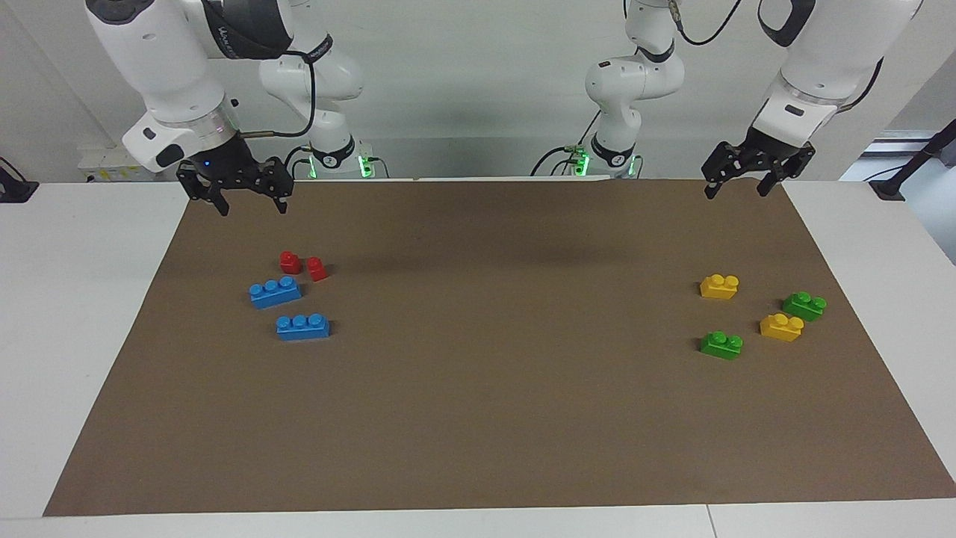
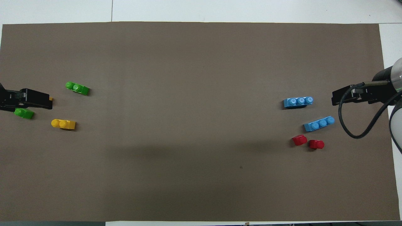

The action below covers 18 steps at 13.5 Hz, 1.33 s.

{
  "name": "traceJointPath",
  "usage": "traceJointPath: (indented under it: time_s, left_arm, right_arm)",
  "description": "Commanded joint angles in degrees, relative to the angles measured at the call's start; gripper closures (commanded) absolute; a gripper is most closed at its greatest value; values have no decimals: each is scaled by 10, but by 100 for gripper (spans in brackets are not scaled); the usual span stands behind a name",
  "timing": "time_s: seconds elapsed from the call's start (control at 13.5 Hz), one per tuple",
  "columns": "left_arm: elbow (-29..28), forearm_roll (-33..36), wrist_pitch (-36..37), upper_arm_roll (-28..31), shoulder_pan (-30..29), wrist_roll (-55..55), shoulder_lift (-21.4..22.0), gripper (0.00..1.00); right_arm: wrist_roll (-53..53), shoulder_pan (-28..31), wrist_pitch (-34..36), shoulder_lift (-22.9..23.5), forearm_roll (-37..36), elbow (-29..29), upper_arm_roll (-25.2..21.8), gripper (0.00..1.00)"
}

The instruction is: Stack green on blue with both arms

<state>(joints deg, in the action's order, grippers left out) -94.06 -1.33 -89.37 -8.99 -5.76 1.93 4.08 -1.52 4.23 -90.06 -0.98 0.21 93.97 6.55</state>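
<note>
We hold the left gripper (image 1: 736, 187) and right gripper (image 1: 250, 202) raised over the mat's (image 1: 478, 418) left and right ends, fingers spread, empty. Green bricks (image 1: 721, 344) lie toward the left arm's end, blue bricks (image 1: 302, 326) toward the right's.

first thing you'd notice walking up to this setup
Bright toy bricks sit in two far-apart clusters on the brown mat: two blue bricks with two small red pieces toward the right arm's end, and two green bricks mixed with two yellow bricks toward the left arm's end. Each open end effector, right and left, hangs over its own end of the mat, holding nothing.
</note>
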Motion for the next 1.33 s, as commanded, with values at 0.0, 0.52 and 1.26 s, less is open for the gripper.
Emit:
traceJointPath:
  time_s: [0.0, 0.52, 1.26]
  left_arm:
    - [-15, -12, -5, 1, -6, -10, 15, 0]
    - [-26, -12, -27, 3, -7, 17, 16, 0]
    - [-85, -24, -129, 3, -36, 226, -9, 0]
  right_arm:
    - [9, 4, -7, -12, -14, 16, 3, 0]
    - [-2, 18, -52, -12, -7, 26, -1, 1]
    - [-567, 71, -118, 102, 163, 24, -3, 13]
